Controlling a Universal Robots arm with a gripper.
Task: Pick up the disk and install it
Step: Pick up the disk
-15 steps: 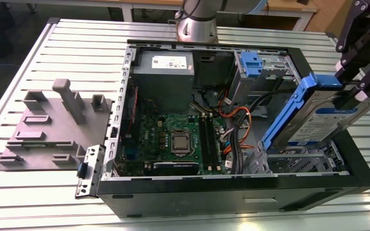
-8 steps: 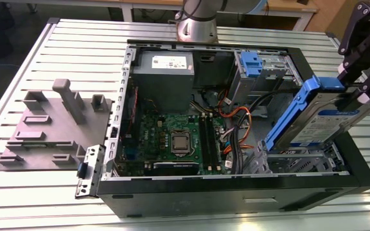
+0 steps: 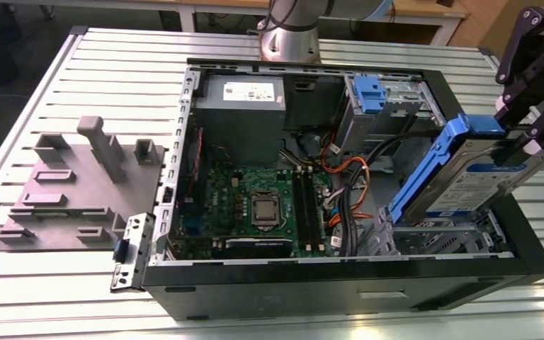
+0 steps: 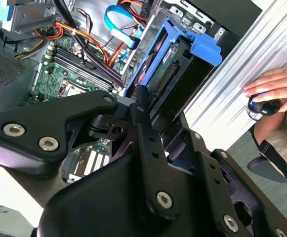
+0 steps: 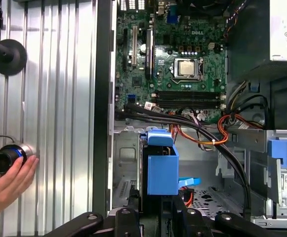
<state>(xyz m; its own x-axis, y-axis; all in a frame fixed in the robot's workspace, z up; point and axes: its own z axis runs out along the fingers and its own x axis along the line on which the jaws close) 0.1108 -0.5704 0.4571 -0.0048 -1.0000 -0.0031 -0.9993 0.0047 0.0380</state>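
A robot arm's black gripper (image 3: 527, 145) holds a flat silver-grey disk (image 3: 475, 177), which has a white-and-blue label and is clipped in a blue plastic carrier frame. It hangs above an open black computer case (image 3: 348, 283) lying on a slatted aluminium table (image 3: 64, 297). The fingers are clamped tight on the disk's upper end. The disk is tilted at the exterior view's right of the case, its lower end down by the silver metal drive cage (image 3: 442, 237); whether the two touch cannot be told. Inside the case lie a green motherboard (image 3: 253, 205) and a grey power-supply box (image 3: 241, 99). A grey moulded fixture (image 3: 74, 191) sits on the table beside the case, at the exterior view's left. In the first wrist view, a person's hand (image 5: 5, 185) cups a black-and-blue cylindrical knob (image 5: 7, 157) near the table's edge.
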